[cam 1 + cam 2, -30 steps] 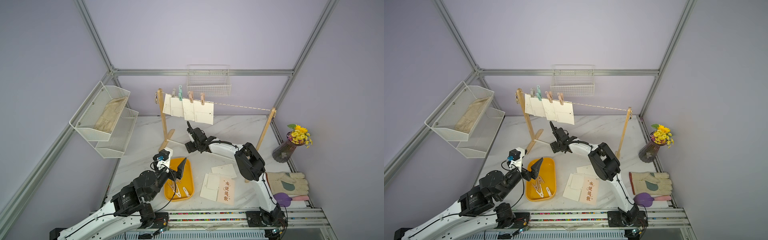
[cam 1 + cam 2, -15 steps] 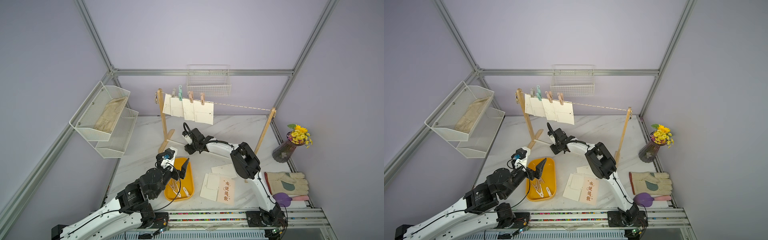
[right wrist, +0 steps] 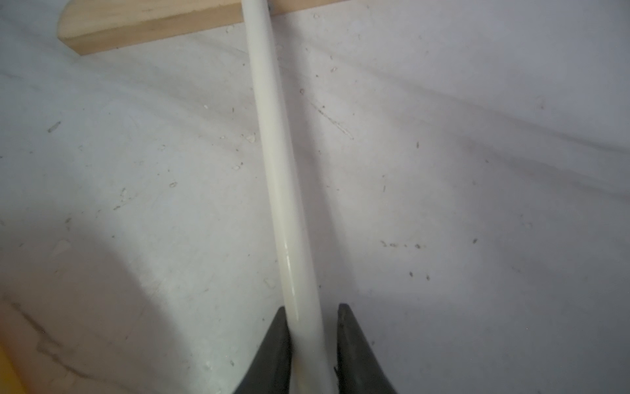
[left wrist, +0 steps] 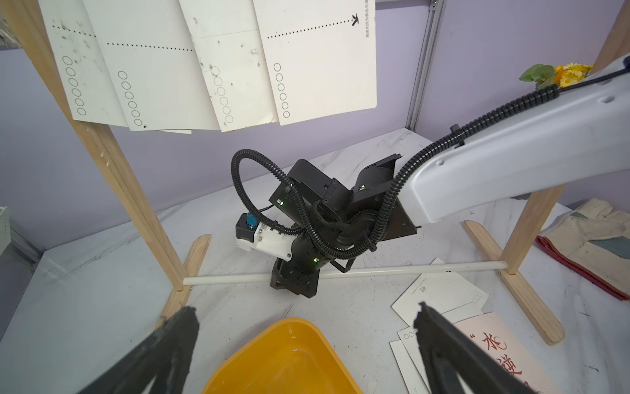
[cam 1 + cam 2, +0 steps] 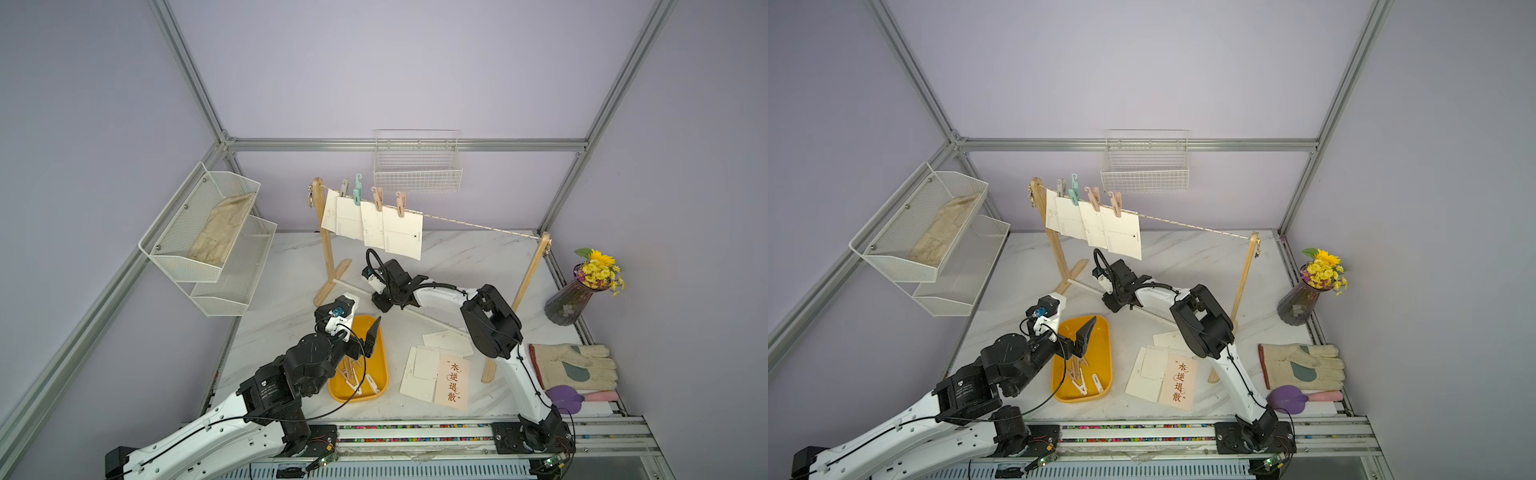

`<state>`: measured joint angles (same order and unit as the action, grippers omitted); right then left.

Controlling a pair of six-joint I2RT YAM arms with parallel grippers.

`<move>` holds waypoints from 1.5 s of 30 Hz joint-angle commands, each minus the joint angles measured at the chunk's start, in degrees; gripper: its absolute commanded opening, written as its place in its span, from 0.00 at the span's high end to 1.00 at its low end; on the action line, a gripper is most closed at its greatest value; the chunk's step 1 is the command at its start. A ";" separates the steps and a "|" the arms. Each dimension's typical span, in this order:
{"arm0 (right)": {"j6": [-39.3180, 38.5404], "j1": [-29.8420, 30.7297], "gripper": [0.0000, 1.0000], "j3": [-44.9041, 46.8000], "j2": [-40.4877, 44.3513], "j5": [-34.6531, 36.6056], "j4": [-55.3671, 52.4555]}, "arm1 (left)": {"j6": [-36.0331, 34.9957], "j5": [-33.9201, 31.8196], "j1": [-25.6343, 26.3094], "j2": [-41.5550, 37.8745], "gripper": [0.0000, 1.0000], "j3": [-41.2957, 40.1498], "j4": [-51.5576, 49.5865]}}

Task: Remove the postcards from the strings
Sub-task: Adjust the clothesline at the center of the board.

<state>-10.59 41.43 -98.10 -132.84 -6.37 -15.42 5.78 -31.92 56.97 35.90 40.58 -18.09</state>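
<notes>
Several white postcards hang side by side from pegs on the string near the left wooden post. More postcards lie flat on the table, one cream with red Chinese characters. My right gripper is low under the hanging cards, shut on the white rod that joins the posts' feet. Over the yellow tray, my left gripper is open and holds nothing.
Pegs lie in the yellow tray. The wooden posts stand left and right. A glove, a purple object and a flower vase sit at the right edge. A wire shelf hangs left, a wire basket behind.
My right gripper closed on the white rod. My left arm stayed over the yellow tray and its jaws opened slightly wider.
</notes>
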 commanded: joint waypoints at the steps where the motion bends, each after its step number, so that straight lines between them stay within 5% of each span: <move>1: -1.20 -0.43 0.75 3.93 2.19 1.41 -3.04 | -0.07 0.11 -0.46 -0.28 0.00 0.03 1.56; 18: -1.01 -0.47 0.73 21.02 12.79 2.21 -0.05 | -0.51 1.07 -0.62 0.95 0.00 1.51 1.45; 27: 4.90 -0.47 0.41 25.61 22.85 5.73 -0.37 | -4.15 5.21 -0.76 2.17 0.00 3.91 6.84; 34: 9.35 -0.47 0.38 37.22 42.99 5.33 -5.98 | -10.31 14.80 -2.65 4.98 0.00 7.98 16.17; 41: 10.76 -0.17 0.39 41.00 67.48 -9.26 -19.44 | -2.81 43.44 -19.48 14.93 0.00 15.99 21.19; 45: 9.97 -0.12 0.39 35.61 73.28 -16.01 -24.68 | -2.79 55.48 -24.88 23.30 0.00 20.71 24.35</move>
<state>-0.67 41.23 -59.64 -61.30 -15.09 -33.80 1.37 9.15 34.46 55.22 56.14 0.84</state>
